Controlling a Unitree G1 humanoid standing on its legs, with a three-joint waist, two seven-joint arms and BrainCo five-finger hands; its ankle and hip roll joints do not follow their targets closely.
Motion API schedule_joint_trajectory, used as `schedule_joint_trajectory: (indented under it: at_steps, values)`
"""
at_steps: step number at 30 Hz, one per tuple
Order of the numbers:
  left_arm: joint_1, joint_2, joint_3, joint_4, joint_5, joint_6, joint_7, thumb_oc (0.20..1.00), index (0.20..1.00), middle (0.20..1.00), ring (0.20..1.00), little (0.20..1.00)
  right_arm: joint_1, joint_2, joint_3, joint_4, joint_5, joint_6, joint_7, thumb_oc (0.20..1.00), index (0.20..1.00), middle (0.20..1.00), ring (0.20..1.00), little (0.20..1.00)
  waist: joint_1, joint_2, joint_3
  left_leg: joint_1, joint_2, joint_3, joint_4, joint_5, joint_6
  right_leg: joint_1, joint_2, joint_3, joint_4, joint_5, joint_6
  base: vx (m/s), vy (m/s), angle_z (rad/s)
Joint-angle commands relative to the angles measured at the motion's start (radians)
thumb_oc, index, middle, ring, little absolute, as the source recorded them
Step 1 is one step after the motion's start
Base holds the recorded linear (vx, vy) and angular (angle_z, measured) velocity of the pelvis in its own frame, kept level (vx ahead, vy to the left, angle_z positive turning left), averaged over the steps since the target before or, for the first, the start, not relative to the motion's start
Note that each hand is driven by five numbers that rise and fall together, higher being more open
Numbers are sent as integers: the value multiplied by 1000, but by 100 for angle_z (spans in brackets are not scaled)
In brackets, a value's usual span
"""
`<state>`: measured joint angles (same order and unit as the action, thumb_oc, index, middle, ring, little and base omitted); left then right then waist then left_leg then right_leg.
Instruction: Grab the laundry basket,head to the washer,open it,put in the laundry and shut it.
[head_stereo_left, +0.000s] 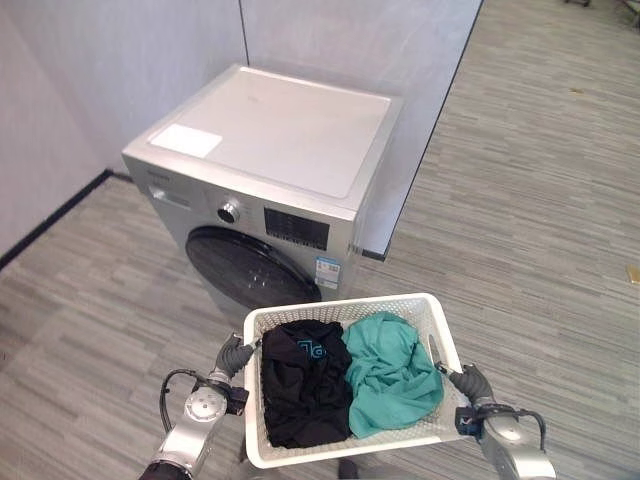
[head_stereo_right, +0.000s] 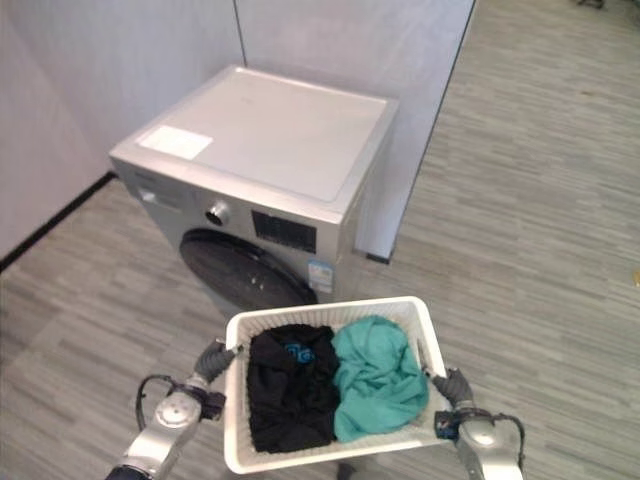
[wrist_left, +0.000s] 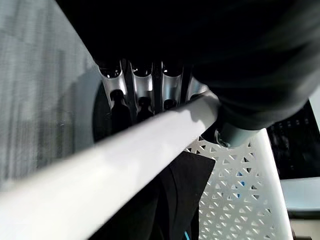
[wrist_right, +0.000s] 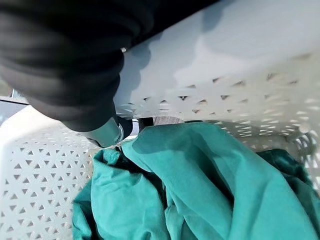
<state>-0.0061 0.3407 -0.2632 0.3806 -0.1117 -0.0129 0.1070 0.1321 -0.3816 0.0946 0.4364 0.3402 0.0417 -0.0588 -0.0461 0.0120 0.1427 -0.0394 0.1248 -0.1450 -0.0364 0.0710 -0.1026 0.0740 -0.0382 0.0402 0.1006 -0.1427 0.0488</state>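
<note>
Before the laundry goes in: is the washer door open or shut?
Shut. The round dark door sits flush in the washer front, drum hidden. Both hands hold the basket.

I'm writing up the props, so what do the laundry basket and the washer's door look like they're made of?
The laundry basket looks like matte white moulded plastic: its walls are pierced with small triangular holes under a smooth solid rim. The washer's round door seems to be dark glossy glass or tinted plastic, which one I cannot tell; it is shiny black against a silver-grey front that could be painted metal.
</note>
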Motion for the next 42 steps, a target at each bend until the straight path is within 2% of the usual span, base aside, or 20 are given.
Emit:
schedule_joint_trajectory:
  at_steps: [1,5,7,9,10,11,13,15,17,18,19,21,22,26,33,34,36,37,39,42]
  values:
    - [-27,42,95,-61,-46,-62,45,200,200,200,200,200,-28,-28,-63,-105,27,-80,18,200,200,200,200,200,33,-19,-36,-13,-11,-4,60,-69,31,12,-66,66,-59,52,36,72,340,-50]
    - [-10,74,123,-66,-44,-58,52,200,200,200,200,200,-73,-5,-43,-76,-5,-68,14,200,200,200,200,200,54,-14,-37,20,-56,59,45,-109,87,-69,-107,98,25,81,75,32,309,-42]
    - [-6,80,128,-68,-44,-57,53,200,200,200,200,200,-81,-3,-39,-71,-7,-69,13,200,200,200,200,200,61,-14,-34,24,-54,74,39,-109,90,-87,-103,92,44,82,78,-45,113,-56]
    - [3,102,159,-82,-42,-58,64,200,200,200,200,200,-100,1,-40,-63,-11,-75,2,200,200,200,200,200,87,-9,-27,27,-44,118,25,-112,87,-109,-125,-48,51,88,79,-109,26,-66]
    - [18,126,199,-130,-11,-65,81,200,200,200,200,200,-98,3,-46,-68,-21,-81,-11,200,200,200,200,200,96,-12,-25,28,-44,136,23,-114,83,-91,-155,-170,22,99,84,-116,-28,-87]
    - [23,148,244,-195,80,-94,127,200,200,200,200,200,-71,-5,-67,-153,-18,-99,-12,200,200,200,200,200,81,-25,-20,28,-46,139,25,-112,83,-86,-141,-147,9,97,83,-88,-51,-67]
    - [40,152,273,-241,100,-105,138,200,200,200,200,200,-63,-13,-78,-188,-16,-110,-12,200,200,200,200,200,85,-30,-23,31,-45,149,19,-113,83,-79,-143,-148,-7,100,83,-18,-48,-16]
    - [71,158,335,-338,119,-121,164,200,200,200,200,200,3,-35,-122,-322,-41,-125,6,200,200,200,200,200,82,-45,-26,35,-41,150,10,-111,78,-66,-139,-148,-29,96,80,-9,-68,1]
    - [155,154,462,-487,138,-143,180,200,200,200,200,200,127,-70,-221,-515,-51,-152,65,200,200,200,200,200,71,-63,-30,41,-37,149,-9,-101,73,-52,-137,-149,-58,104,82,7,-65,2]
    - [160,153,463,-492,138,-141,179,200,200,200,200,200,131,-70,-221,-519,-51,-150,66,200,200,200,200,200,70,-62,-33,47,-36,148,-13,-107,73,-47,-136,-150,-60,98,83,32,-71,2]
    - [214,148,552,-581,134,-153,184,200,200,200,200,200,197,-87,-295,-629,-50,-158,106,200,200,200,200,200,63,-69,-34,49,-33,147,-19,-99,72,-44,-134,-147,-66,105,83,22,-46,2]
    - [252,141,597,-631,128,-156,181,200,200,200,200,200,230,-97,-333,-680,-26,-160,130,200,200,200,200,200,59,-70,-40,61,-31,147,-25,-107,70,-35,-134,-143,-68,99,86,11,-23,1]
    - [317,133,686,-703,108,-167,172,200,200,200,200,200,259,-119,-406,-737,10,-162,175,200,200,200,200,200,57,-71,-42,66,-30,149,-27,-102,71,-38,-133,-134,-73,107,87,49,-11,1]
    - [368,143,784,-778,101,-181,172,200,200,200,200,200,236,-181,-488,-812,41,-165,215,200,200,200,200,200,61,-74,-67,90,-21,158,-30,-121,66,-22,-128,-123,-79,97,90,46,-14,-8]
    - [229,230,734,-738,121,-168,179,200,200,200,200,200,34,-319,-438,-757,73,-170,191,200,200,200,200,200,76,-81,-82,101,-19,161,-29,-118,60,-6,-125,-124,-90,103,91,12,-2,-5]
    - [124,288,687,-697,139,-158,186,200,200,200,200,200,-83,-396,-388,-702,91,-169,176,200,200,200,200,200,87,-87,-92,105,-17,157,-29,-119,57,2,-126,-128,-94,104,93,34,1,0]
    - [2,330,622,-634,149,-145,194,200,200,200,200,200,-199,-448,-319,-632,112,-166,150,200,200,200,200,200,96,-94,-97,107,-16,152,-28,-121,55,8,-127,-130,-96,104,96,43,7,4]
    - [-144,382,544,-552,151,-133,206,200,200,200,200,200,-352,-493,-219,-544,125,-159,123,200,200,200,200,200,108,-102,-98,105,-16,148,-18,-124,54,14,-128,-129,-99,107,99,63,12,9]
    - [-301,446,456,-452,148,-125,226,200,200,200,200,200,-488,-535,-128,-461,149,-154,103,200,200,200,200,200,115,-110,-95,98,-17,143,-2,-130,54,17,-129,-134,-103,109,103,50,20,6]
    - [-650,566,239,-237,124,-97,271,200,200,200,200,200,-765,-573,80,-290,169,-127,64,200,200,200,200,200,129,-117,-101,85,-21,132,11,-140,57,21,-134,-141,-106,114,111,41,44,18]
